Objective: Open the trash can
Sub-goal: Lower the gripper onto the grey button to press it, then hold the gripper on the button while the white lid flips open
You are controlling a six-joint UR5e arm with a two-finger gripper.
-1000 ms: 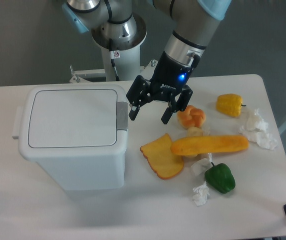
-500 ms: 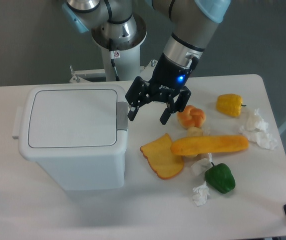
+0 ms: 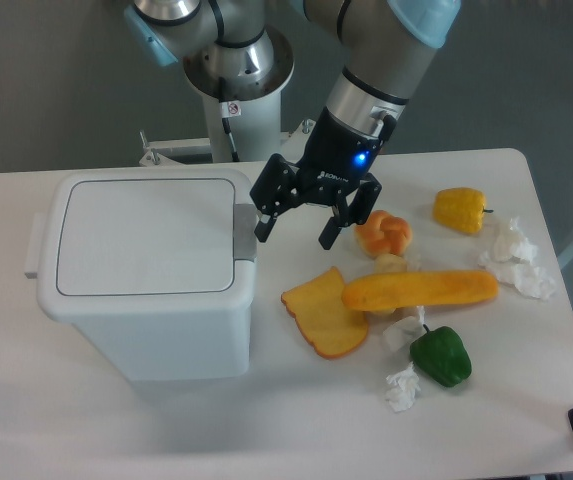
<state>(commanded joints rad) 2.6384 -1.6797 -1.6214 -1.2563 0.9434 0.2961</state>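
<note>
The trash can (image 3: 146, 290) is a big white bin on the left of the table, its flat lid (image 3: 144, 234) down. A grey push-button tab (image 3: 244, 232) sits on the lid's right edge. My gripper (image 3: 294, 232) hangs open just right of that tab, well above the table, with nothing between its fingers. Its left fingertip (image 3: 263, 228) is close beside the tab; whether they touch I cannot tell.
Right of the bin lie an orange slice of food (image 3: 322, 315), a long orange piece (image 3: 421, 289), a croissant-like bun (image 3: 383, 234), a yellow pepper (image 3: 460, 209), a green pepper (image 3: 440, 356) and crumpled paper (image 3: 514, 255). The robot base (image 3: 236, 70) stands behind.
The gripper has stayed almost still, beside the bin's tab. The lid stays down and nothing else moved.
</note>
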